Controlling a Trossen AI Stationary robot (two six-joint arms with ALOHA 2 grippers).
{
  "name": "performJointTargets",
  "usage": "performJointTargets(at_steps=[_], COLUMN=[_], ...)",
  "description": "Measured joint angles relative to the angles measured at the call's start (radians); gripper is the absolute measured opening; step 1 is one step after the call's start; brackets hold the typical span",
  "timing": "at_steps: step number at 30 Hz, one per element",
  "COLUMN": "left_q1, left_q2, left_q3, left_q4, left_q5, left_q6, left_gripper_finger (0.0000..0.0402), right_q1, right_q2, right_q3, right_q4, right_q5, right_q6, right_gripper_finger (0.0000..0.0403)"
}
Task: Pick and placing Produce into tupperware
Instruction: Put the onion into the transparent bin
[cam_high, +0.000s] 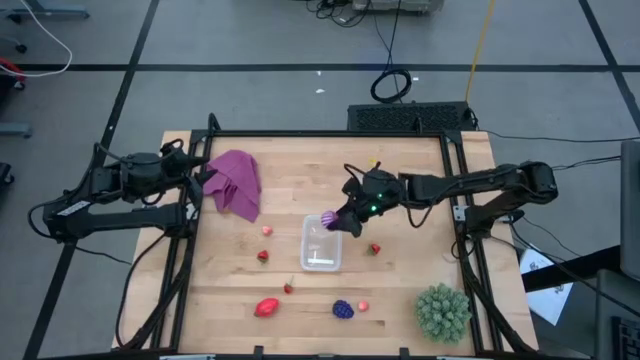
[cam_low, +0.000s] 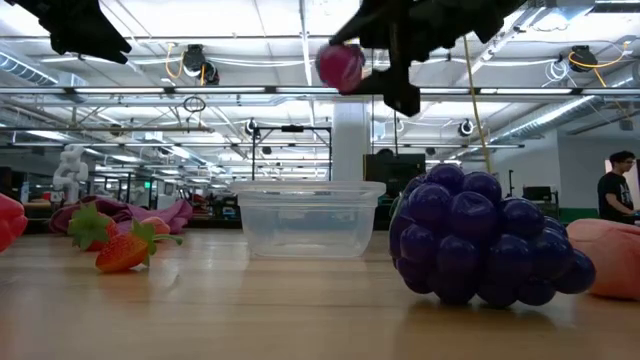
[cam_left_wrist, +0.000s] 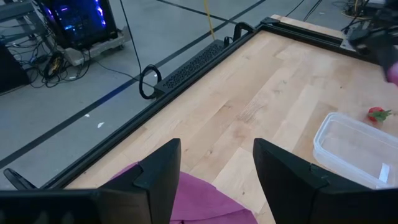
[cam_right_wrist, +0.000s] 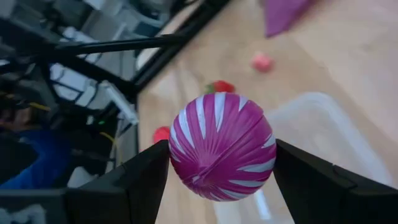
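**A:** Produce first: where is the round magenta fruit with white stripes (cam_right_wrist: 222, 145)?

**B:** Pinched between the right gripper (cam_high: 340, 219)'s two dark fingers, up off the wood, at the upper right corner of the small clear plastic rectangular tub (cam_high: 321, 243) near the centre of the high view. The tub looks empty in the low view.

**A:** And the surface and room?

**B:** A pale wooden table (cam_high: 400, 170) with a black frame. Small red strawberries (cam_high: 263, 256) lie left and right of the tub; a larger red piece (cam_high: 265, 306) and a dark purple grape cluster (cam_high: 343, 309) sit lower in the frame. Behind is a bright workshop with a person (cam_low: 616, 190) at the far right of the low view.

**A:** The other hand?

**B:** The left gripper (cam_left_wrist: 214, 171) sits at the table's left edge over a crumpled magenta cloth (cam_high: 236, 183), fingers apart, holding nothing.
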Motion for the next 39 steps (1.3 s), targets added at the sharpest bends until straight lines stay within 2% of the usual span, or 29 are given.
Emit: performJointTargets(at_steps=[3, 9, 12, 16, 20, 28, 39], left_q1=[0.000, 0.000, 0.000, 0.000, 0.000, 0.000, 0.000], left_q2=[0.000, 0.000, 0.000, 0.000, 0.000, 0.000, 0.000], left_q3=[0.000, 0.000, 0.000, 0.000, 0.000, 0.000, 0.000], left_q4=[0.001, 0.017, 0.017, 0.017, 0.016, 0.015, 0.014], left_q5=[0.000, 0.000, 0.000, -0.001, -0.001, -0.001, -0.001], left_q6=[0.000, 0.000, 0.000, 0.000, 0.003, 0.006, 0.009], left_gripper_finger=[0.0207, 0.0207, 0.0207, 0.0207, 0.0207, 0.0207, 0.0207], right_q1=[0.031, 0.086, 0.106, 0.116, 0.113, 0.081, 0.080], right_q2=[-0.001, 0.010, 0.026, 0.071, 0.135, 0.270, 0.404], right_q3=[0.002, 0.126, 0.243, 0.417, 0.511, 0.526, 0.526], right_q4=[0.077, 0.013, -0.116, -0.372, -0.493, -0.635, -0.694], right_q5=[0.000, 0.002, 0.043, 0.149, 0.193, 0.191, 0.185], right_q6=[-0.024, -0.139, -0.227, -0.310, -0.333, -0.270, -0.255], right_gripper_finger=[0.0263, 0.0263, 0.0263, 0.0263, 0.0263, 0.0263, 0.0263])
